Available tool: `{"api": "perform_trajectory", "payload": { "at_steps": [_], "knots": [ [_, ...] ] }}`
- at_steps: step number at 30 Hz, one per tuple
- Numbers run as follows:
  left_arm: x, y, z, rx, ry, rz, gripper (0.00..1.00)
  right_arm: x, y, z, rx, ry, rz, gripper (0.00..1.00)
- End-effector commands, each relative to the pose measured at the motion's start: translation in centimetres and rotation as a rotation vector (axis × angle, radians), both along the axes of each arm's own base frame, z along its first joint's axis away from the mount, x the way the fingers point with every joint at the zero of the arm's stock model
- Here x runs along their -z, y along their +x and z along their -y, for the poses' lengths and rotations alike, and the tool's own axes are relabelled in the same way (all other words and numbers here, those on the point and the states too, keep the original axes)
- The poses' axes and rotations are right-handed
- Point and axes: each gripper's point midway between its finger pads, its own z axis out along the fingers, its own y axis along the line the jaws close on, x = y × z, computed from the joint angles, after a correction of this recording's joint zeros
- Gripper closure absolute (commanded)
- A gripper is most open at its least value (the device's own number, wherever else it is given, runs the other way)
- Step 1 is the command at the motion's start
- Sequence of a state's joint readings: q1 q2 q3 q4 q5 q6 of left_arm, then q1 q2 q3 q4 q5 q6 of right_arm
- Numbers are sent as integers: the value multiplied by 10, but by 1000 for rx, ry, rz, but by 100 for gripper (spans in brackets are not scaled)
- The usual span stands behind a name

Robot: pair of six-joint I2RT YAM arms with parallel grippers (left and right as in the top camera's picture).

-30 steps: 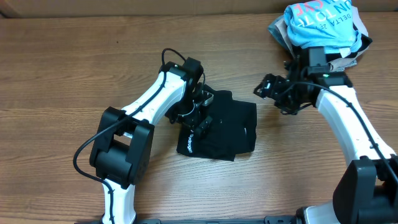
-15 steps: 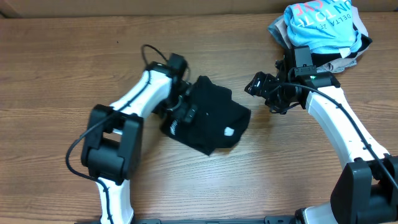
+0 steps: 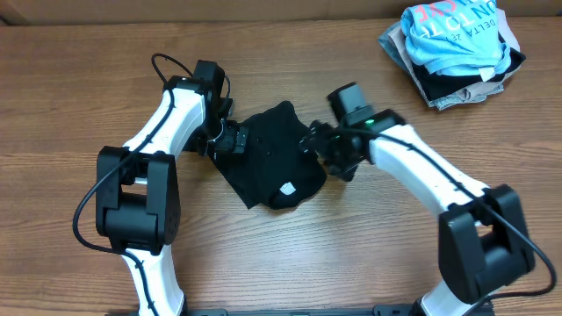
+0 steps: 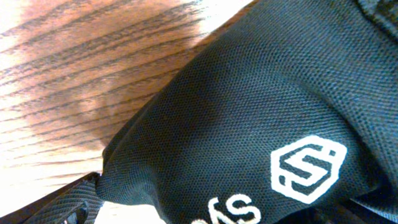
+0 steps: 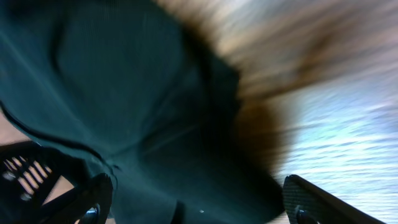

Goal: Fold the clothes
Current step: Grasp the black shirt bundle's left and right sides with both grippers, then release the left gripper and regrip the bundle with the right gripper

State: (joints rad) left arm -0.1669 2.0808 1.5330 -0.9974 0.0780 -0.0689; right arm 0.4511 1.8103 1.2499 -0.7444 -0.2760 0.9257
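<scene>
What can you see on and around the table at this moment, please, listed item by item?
black garment: one, black with white logo, table centre, between the two grippers.
clothes pile: one, light blue T-shirt on top of grey and black items, far corner on the robot's right.
table: one, brown wood grain, under everything.
left arm: one, white and black.
right arm: one, white and black.
left gripper: one, black, open at the garment's left edge.
right gripper: one, black, open at the garment's right edge.

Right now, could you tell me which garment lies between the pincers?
The black garment with the white logo, mid-table; the light blue T-shirt tops a pile in the far corner.
</scene>
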Motion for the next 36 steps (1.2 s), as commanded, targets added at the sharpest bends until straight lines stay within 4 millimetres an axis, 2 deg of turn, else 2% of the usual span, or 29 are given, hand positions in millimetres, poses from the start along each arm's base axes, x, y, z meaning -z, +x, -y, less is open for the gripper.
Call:
{"api": "perform_trajectory", "payload": {
  "at_steps": [1,4,9,13,16,19,23,29,33,36],
  "knots": [
    [-9,11,-8,-49,-4,17,0,0,-4,-15,18,6,-1,9],
    [-30,18,-11,-57,-5,25,0,0,-4,-23,4,10,17,9],
    [-89,40,-10,-47,-15,97,0,6,2,-32,-12,21,43,20],
    [-131,58,-10,-39,-17,190,0,21,3,-43,-34,24,39,31],
    [-148,67,-9,-30,-24,245,0,34,5,-50,-44,29,34,34],
    [-152,70,-8,-30,-26,262,0,46,10,-50,-39,28,33,34],
    [-152,70,-8,-30,-25,262,0,52,26,-42,-5,37,53,35],
    [-152,71,-11,-34,-8,266,0,52,70,1,99,4,143,36],
    [-152,72,-11,-34,-9,269,0,41,103,23,91,15,268,37],
    [-153,73,-11,-34,-9,275,0,27,121,29,40,52,346,35]
  ]
}}
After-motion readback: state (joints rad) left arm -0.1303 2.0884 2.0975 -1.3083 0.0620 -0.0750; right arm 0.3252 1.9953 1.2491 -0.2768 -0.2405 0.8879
